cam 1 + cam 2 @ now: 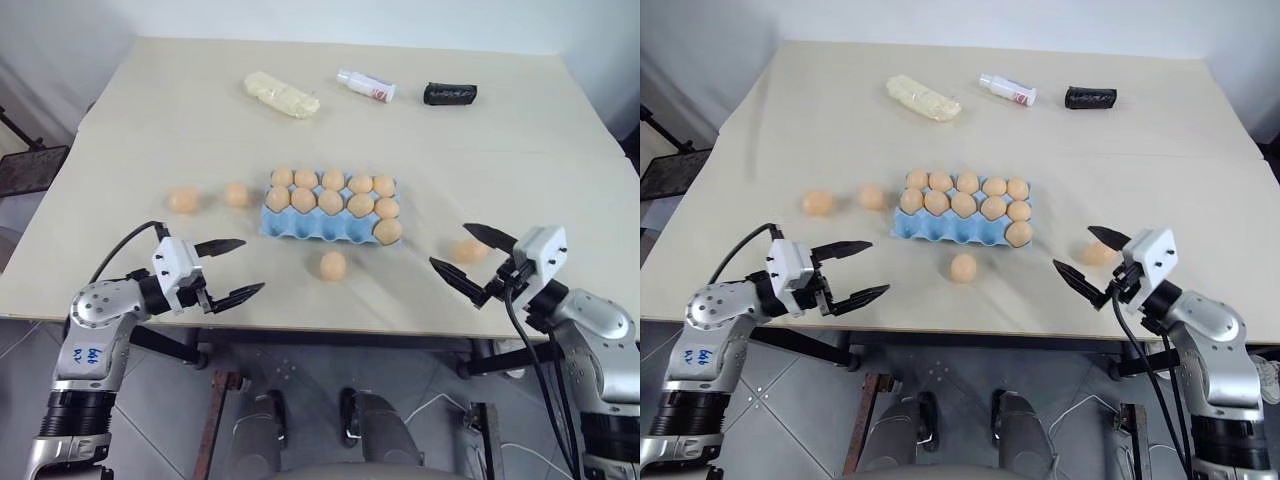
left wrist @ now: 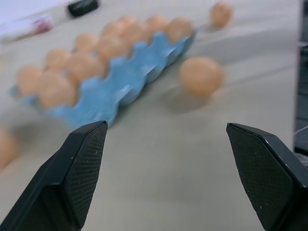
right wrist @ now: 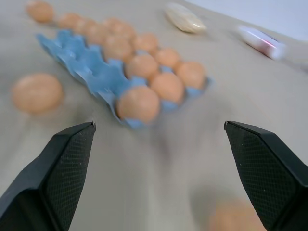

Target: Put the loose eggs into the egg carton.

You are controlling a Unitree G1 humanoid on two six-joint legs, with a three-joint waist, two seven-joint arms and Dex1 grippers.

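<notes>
Egg carton (image 1: 330,222) seen mid-desk, between both tools, ahead of them; two far rows filled, one egg in near row's right end cup, four near cups empty. Loose eggs: one (image 1: 333,265) just before carton, between tools; one (image 1: 470,251) just beyond right tool (image 1: 464,257); two (image 1: 183,200) (image 1: 237,194) beyond left tool (image 1: 233,269), beside carton's left end. Both tools spread wide, nothing pinched, held level above desk (image 1: 120,150) near edge. Advised: nearest egg taken first, straddled across short axis, closed gently, lowered into empty near cup.
</notes>
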